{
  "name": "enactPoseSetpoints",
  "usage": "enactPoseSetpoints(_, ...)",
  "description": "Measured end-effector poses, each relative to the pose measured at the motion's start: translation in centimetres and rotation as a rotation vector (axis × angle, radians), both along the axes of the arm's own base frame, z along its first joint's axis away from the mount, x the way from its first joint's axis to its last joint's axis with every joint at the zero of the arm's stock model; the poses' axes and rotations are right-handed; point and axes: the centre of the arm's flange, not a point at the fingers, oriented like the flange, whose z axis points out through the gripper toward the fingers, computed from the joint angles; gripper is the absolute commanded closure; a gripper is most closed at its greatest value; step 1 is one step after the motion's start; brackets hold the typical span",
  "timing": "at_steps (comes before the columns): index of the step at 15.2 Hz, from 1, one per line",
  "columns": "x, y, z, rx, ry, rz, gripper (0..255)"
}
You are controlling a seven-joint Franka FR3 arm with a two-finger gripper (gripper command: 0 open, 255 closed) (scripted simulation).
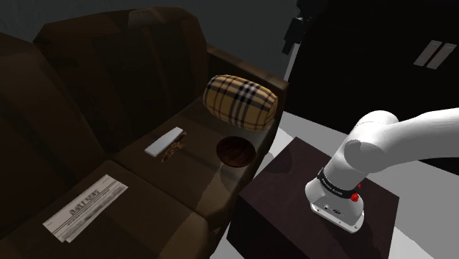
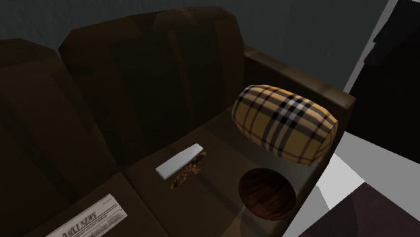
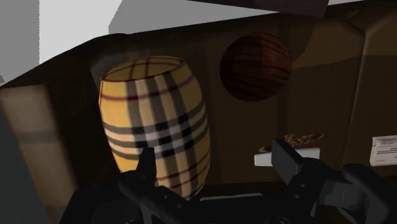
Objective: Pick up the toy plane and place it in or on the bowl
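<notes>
across the dark sofa [image 1: 110,73] seat the task's things lie flat, beside the white arm [image 1: 397,140] on its stand [image 1: 294,191]. a plaid cushion [image 1: 241,101] sits against the armrest, just beside the dark wooden bowl [image 1: 235,149]. the gripper [image 3: 213,153] hangs with fingers [image 3: 286,162] apart and empty, readied, i judge, for a grasp not yet begun. the small toy plane [image 1: 168,144] rests on the seat near the bowl, not touching it.
</notes>
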Motion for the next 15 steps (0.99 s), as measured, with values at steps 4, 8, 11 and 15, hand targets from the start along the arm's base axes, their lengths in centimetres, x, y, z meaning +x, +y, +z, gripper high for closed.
enactPoseSetpoints(4, 2.2, 0.9, -1.4, 0.001, 0.027, 0.003, 0)
enactPoseSetpoints(8, 6.3, 3.6, -4.8, 0.002, 0.079, 0.008, 0)
enactPoseSetpoints(11, 9.5, 4.8, -7.1, 0.004, 0.117, 0.011, 0)
enactPoseSetpoints(15, 13.4, 7.6, -10.7, 0.006, 0.171, 0.017, 0)
